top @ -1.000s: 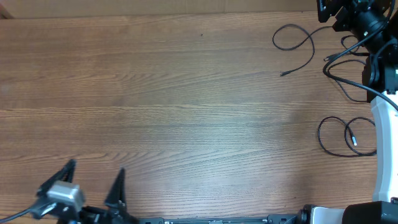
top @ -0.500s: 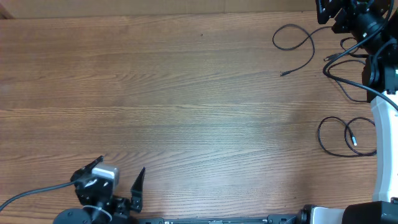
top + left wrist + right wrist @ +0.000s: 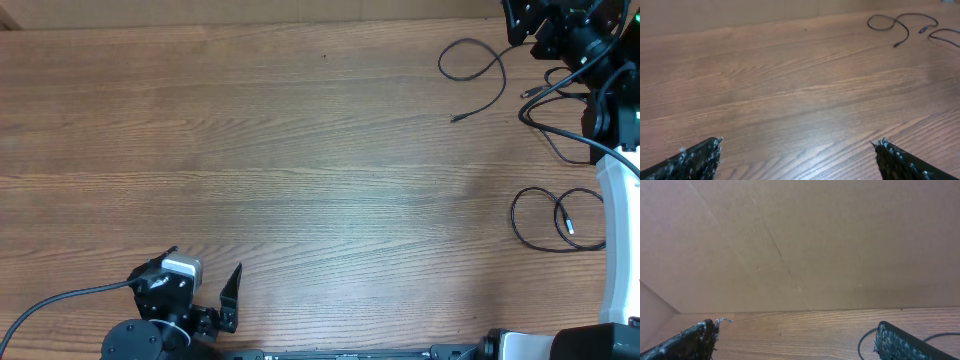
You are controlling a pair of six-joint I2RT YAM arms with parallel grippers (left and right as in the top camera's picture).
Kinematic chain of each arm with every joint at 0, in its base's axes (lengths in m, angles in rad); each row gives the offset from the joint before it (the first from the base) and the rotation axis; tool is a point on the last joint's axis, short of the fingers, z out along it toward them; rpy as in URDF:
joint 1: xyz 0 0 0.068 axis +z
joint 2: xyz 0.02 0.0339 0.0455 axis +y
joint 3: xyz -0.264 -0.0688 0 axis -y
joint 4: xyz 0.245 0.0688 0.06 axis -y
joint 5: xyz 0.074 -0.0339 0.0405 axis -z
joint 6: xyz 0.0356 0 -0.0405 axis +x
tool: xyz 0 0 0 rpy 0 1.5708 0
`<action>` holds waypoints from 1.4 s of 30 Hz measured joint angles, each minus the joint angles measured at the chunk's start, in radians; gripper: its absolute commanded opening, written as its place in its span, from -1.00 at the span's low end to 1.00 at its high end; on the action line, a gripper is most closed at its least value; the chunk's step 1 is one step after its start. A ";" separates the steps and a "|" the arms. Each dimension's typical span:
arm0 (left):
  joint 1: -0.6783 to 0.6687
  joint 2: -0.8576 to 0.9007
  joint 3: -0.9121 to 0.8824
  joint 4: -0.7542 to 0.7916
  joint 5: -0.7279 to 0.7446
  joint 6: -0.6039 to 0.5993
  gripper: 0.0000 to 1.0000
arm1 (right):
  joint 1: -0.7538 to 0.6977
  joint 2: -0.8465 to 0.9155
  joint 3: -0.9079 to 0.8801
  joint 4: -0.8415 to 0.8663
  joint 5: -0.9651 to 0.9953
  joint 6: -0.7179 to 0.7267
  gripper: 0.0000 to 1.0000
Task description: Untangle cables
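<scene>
Black thin flexible cables on brown wooden table; left gripper and right gripper both spread, empty.

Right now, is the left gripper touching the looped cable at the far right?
Apart. The overhead view shows the left gripper at the near left, with a wide stretch of table between it and the looped cable.

Brown wood-grain table fills the view, with a plain tan cardboard wall upright along the table's far edge.
</scene>
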 measured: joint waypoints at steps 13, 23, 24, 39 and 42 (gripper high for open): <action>0.000 0.000 -0.201 0.018 0.040 -0.024 0.99 | 0.000 0.028 0.000 0.000 0.004 0.000 1.00; 0.000 0.000 -0.266 0.019 0.044 -0.024 0.99 | 0.000 0.036 0.000 -0.016 0.004 0.000 1.00; 0.000 0.000 -0.266 0.019 0.044 -0.024 0.99 | 0.000 0.036 0.000 -0.018 0.004 0.000 1.00; 0.000 0.000 -0.266 0.020 0.047 -0.024 0.99 | 0.000 0.041 0.000 -0.038 0.004 0.000 1.00; 0.000 0.000 -0.266 0.020 0.047 -0.024 0.99 | 0.000 0.041 0.000 -0.049 0.004 0.000 1.00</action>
